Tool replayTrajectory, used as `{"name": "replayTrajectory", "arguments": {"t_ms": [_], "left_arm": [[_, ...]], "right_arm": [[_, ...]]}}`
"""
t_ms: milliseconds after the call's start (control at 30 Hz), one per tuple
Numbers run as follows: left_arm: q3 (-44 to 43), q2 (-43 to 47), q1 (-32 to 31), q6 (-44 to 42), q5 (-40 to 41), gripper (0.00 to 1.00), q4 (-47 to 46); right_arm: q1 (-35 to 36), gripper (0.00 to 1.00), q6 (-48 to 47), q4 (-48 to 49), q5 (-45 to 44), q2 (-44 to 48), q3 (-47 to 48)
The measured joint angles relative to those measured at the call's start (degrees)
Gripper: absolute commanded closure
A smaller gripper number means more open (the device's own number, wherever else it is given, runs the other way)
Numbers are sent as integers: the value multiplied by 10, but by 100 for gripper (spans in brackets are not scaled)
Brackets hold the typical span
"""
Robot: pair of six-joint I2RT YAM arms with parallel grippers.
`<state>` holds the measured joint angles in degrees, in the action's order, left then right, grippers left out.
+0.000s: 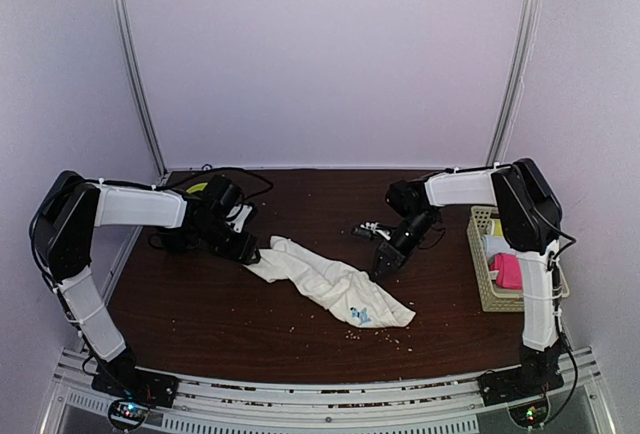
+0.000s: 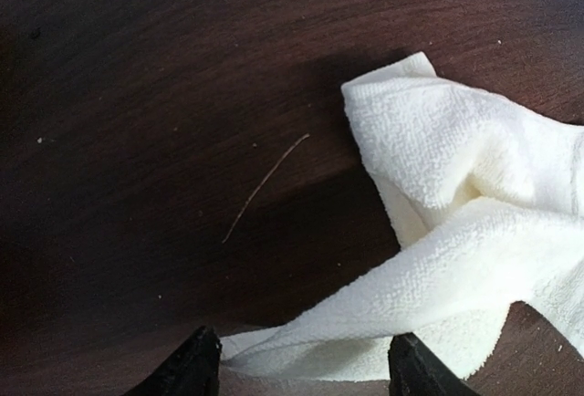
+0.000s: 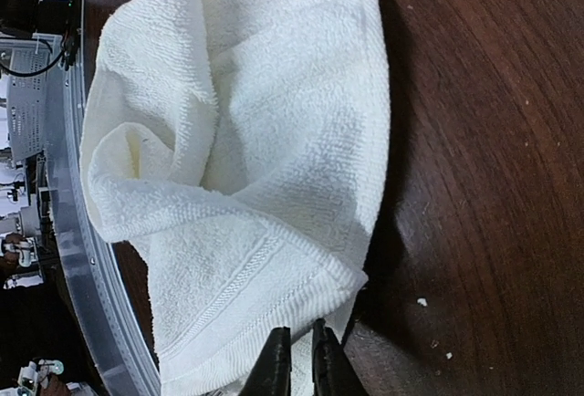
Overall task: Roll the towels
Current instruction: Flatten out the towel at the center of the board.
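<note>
The cream towel (image 1: 330, 284) lies crumpled in the middle of the bench (image 1: 200, 319), slanting from the left side toward the near right, with its blue mark (image 1: 362, 314) at the near end. Bare wood stays open along the far edge and at the near left corner. At the right edge stands a basket (image 1: 478, 276) with the pink towel (image 1: 508, 272) inside, partly hidden behind the right arm (image 1: 465, 189).

Both arms bend at the elbow and reach inward, wrists low. The left tool (image 2: 306, 373) is spread, and one towel corner lies between its fingers (image 2: 196, 364), which are cut off by the frame. The right tool (image 3: 294, 350) is pressed almost together on the towel's hem, a thin strip of cloth showing between.
</note>
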<state>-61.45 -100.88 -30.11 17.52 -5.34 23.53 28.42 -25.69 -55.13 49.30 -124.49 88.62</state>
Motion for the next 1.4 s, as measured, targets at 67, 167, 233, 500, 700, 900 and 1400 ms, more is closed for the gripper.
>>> {"name": "replayTrajectory", "arguments": {"t_ms": [67, 167, 233, 500, 700, 900, 1400], "left_arm": [[0, 0, 0, 0, 0, 35, 0], [2, 0, 0, 0, 2, 35, 0], [3, 0, 0, 0, 3, 35, 0], [3, 16, 0, -5, 9, 39, 3], [13, 103, -27, -35, -44, 35, -24], [-33, 130, -195, -100, -86, 42, -83], [-171, -102, -265, -156, 5, 50, -12]], "right_arm": [[0, 94, -2, -3, 5, 0, 8], [0, 97, -6, -5, 9, 1, 21], [0, 99, -7, -6, 9, 3, 27], [-5, 100, -7, -7, 8, 44, 43], [1, 98, 7, 12, 7, 122, -10], [-12, 78, 50, 63, -22, 219, -76], [-68, 61, 66, 96, -43, 205, -103]]}}
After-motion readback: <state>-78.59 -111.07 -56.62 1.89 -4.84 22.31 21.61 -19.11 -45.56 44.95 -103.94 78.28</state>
